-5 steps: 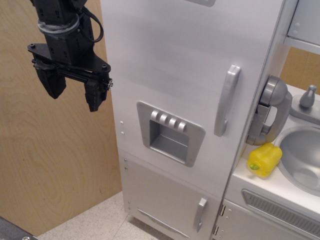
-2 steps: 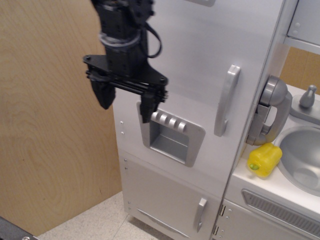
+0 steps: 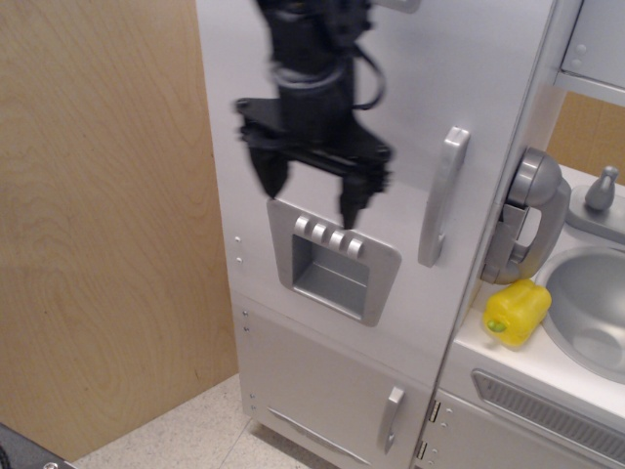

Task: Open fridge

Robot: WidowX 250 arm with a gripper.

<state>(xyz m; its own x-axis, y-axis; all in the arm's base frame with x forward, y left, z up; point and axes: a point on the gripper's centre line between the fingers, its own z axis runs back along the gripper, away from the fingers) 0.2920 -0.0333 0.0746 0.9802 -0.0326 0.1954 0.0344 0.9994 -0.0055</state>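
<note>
Your jaws stand wide apart and hold nothing; the gripper [image 3: 312,195] hangs in front of the fridge [image 3: 371,127] door, just above the grey dispenser panel [image 3: 334,260] with its four buttons. You see the fridge closed, its tall handle [image 3: 442,195] off to the right of the fingers. A yellow toy [image 3: 517,313] sits on the counter [image 3: 532,366] beside the sink [image 3: 591,308].

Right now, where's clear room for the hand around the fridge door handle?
Bare door panel lies between the hand and the handle, above the dispenser. Crowded right of the handle on the fridge: the grey phone sits close, with the yellow pepper on the counter below it.
</note>
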